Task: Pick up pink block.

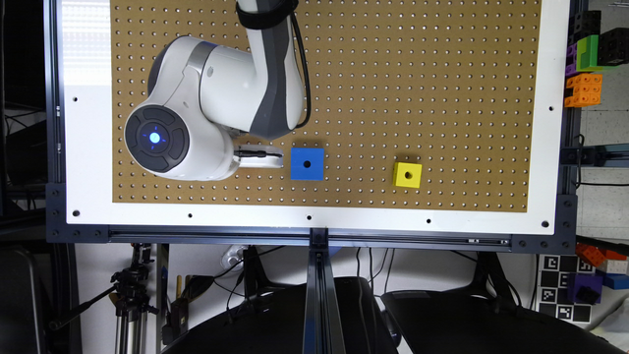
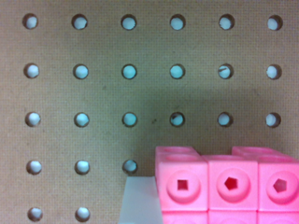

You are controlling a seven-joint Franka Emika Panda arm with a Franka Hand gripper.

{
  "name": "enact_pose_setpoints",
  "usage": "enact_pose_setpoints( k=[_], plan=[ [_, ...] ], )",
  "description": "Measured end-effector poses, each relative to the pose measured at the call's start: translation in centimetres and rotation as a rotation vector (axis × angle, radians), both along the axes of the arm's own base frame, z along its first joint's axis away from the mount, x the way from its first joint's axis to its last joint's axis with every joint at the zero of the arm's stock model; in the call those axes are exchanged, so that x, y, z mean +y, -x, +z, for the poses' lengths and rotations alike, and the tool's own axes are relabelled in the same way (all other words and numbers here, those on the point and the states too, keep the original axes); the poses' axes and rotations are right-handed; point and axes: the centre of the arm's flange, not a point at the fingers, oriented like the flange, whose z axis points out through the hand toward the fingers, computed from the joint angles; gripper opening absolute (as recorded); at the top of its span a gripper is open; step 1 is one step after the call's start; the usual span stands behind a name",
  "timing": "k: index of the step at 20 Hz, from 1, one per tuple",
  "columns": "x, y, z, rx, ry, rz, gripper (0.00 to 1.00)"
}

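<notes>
Progress looks to be at the approach or the grasp stage, with the lift itself yet to be shown. In the wrist view the pink block (image 2: 229, 186) sits close under the camera on the brown pegboard (image 2: 93, 93), its socketed face turned toward the lens, three sockets in a row with part of a second row at the picture's edge. A pale whitish part (image 2: 139, 200) lies just beside the block; it is a fingertip of the gripper, but whether the fingers are spread or pressed on the block cannot be told from these pictures. In the exterior view the arm (image 1: 221, 93) is bent low over the pegboard (image 1: 417, 73), and the white gripper (image 1: 259, 156) points toward the blue cube (image 1: 307, 163) and stops just short of it; the yellow cube (image 1: 407, 175) stands well apart, further toward the exterior view's right. Both cubes are untouched. The block appears to rest on the board rather than hang clear of it — judging by how it meets the surface in the wrist view — so lifting seems not yet done. Left, by my reading: raise the block off the board — with care not to nudge the blue cube nearby
</notes>
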Motion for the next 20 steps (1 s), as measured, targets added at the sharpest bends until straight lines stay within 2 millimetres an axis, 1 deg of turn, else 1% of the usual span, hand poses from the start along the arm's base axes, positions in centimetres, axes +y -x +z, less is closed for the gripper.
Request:
enact_pose_setpoints(
  k=[3, 5, 8, 12, 15, 18, 20],
  plan=[
    [-0.1, -0.1, 1.5, 0.002, 0.001, -0.001, 0.0],
    [-0.2, -0.1, 2.9, 0.006, 0.002, -0.001, 0.0],
    [-0.2, -0.1, 5.6, 0.012, 0.003, 0.0, 0.0],
    [-0.2, 0.0, 8.3, 0.013, 0.006, 0.001, 0.0],
    [-0.2, 0.1, 9.7, 0.012, 0.007, 0.002, 0.0],
    [-0.1, 0.3, 11.6, 0.012, 0.009, 0.002, 0.0],
    [-0.1, 0.3, 12.2, 0.012, 0.01, 0.002, 0.0]
  ],
)
